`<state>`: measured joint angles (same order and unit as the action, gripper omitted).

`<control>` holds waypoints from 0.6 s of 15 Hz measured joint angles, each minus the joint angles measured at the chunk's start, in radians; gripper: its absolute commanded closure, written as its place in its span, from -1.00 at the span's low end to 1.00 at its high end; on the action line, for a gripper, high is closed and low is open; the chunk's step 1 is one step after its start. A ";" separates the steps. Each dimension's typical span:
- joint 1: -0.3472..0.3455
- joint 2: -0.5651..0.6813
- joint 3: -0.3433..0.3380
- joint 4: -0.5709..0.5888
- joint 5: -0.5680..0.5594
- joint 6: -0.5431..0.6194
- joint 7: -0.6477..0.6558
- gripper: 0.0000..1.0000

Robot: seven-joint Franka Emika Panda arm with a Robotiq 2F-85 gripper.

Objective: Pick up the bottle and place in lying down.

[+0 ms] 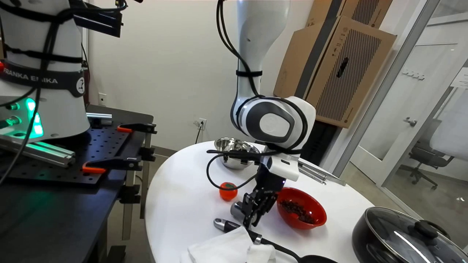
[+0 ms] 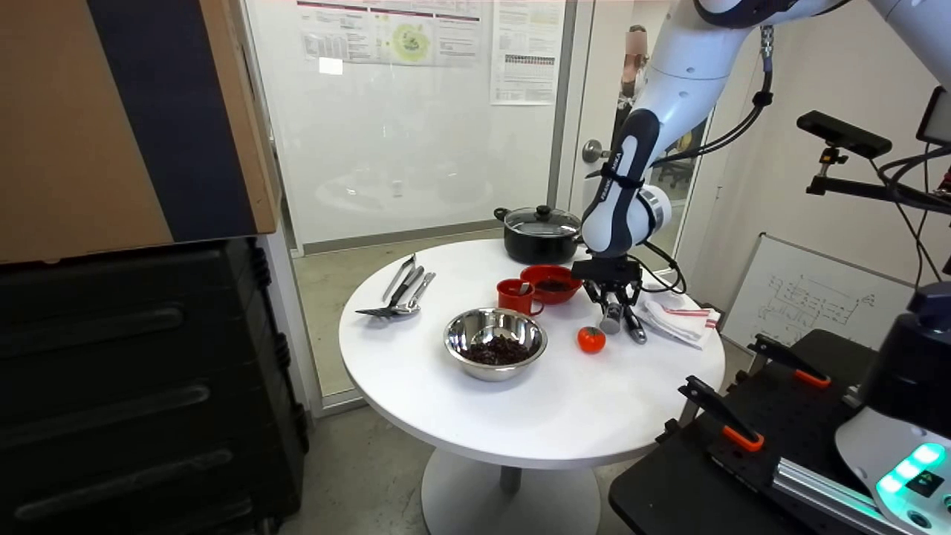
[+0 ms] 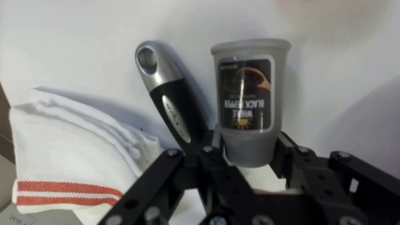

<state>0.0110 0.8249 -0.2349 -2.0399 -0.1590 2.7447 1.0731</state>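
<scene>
at left is the black bench (image 1: pixel 80 208), then the round white table (image 1: pixel 182 212) with a tomato (image 1: pixel 228 192) and, near it, the grey pepper bottle (image 3: pixel 247 93), tipped well off upright, wide end pointing left, long axis running back into the gripper (image 3: pixel 250 142), which pinches its narrower end. whether it touches the table i can't tell. further right come the red bowl (image 1: pixel 303 197), cardboard boxes (image 1: pixel 351 84) and the lidded black pot (image 1: pixel 362 233).

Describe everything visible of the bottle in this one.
The bottle is grey and plastic-looking, with a raised rim at its wider end and a dark label reading WHOLE BLACK PEPPER, inverted in the wrist view. Tipped off upright beside a utensil handle, it is held near its narrower end by the gripper; whether it touches the table is unclear.
</scene>
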 measured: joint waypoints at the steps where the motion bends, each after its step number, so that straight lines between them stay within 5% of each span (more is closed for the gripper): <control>1: 0.005 0.017 -0.005 0.019 0.011 -0.011 -0.001 0.81; 4: 0.019 0.058 -0.017 0.070 0.030 -0.037 -0.001 0.77; 5: 0.023 0.068 -0.021 0.084 0.034 -0.046 -0.001 0.00; 9: 0.033 0.094 -0.029 0.126 0.043 -0.075 -0.001 -0.37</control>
<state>0.0445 0.9187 -0.2640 -1.9143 -0.1156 2.6698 1.0724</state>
